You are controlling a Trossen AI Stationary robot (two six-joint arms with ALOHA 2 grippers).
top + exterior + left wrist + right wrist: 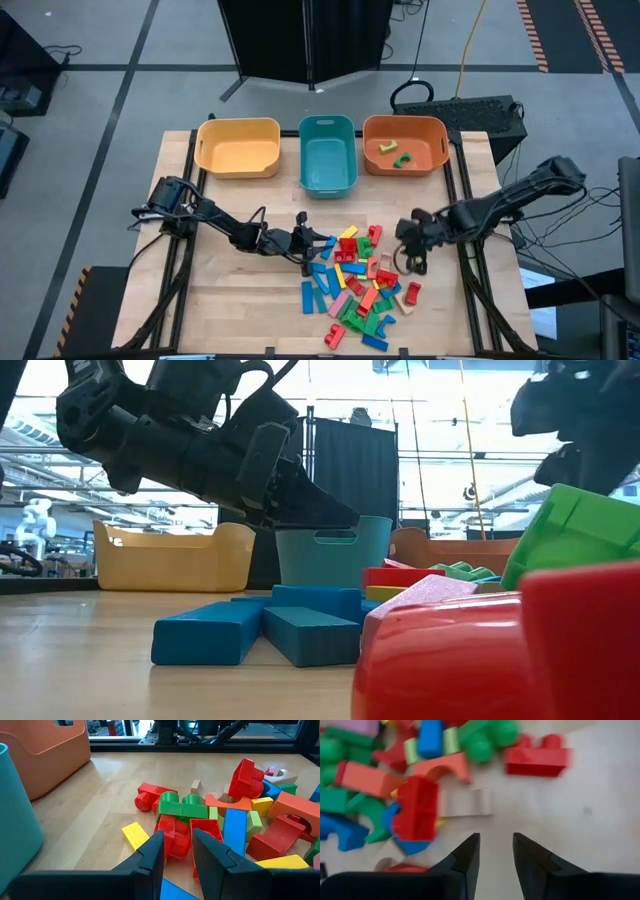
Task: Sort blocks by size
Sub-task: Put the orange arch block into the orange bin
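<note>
- First, survey the blocks point(360, 285): they lie in a loose, overlapping heap on the near half of the table point(230, 300), with long blue bars on the heap's left side and mixed red, green and orange pieces through the middle and right.
- Left gripper point(318, 243): it hangs at the heap's left edge, jaws slightly parted and pinching nothing. In the left wrist view a red brick point(172, 837) sits just beyond the fingers point(152, 855). To take it, widen the jaws enough to straddle the brick before descending, and grip its flat sides rather than the studs.
- Right gripper point(415, 262): it hangs at the heap's right edge over bare wood, jaws narrowly parted and empty. A red two-stud brick point(536, 756) lies by itself, clear of the heap, and looks the easiest pick.
- Choose pieces that lie apart; a block pulled from under others is likely to drag its neighbours.
- Keep the two arms to their own sides of the heap.
- Far edge: yellow bin point(238, 145), teal bin point(328, 150), orange bin point(404, 143). Only the orange bin shows contents, two small pieces, so small pieces probably belong there.
</note>
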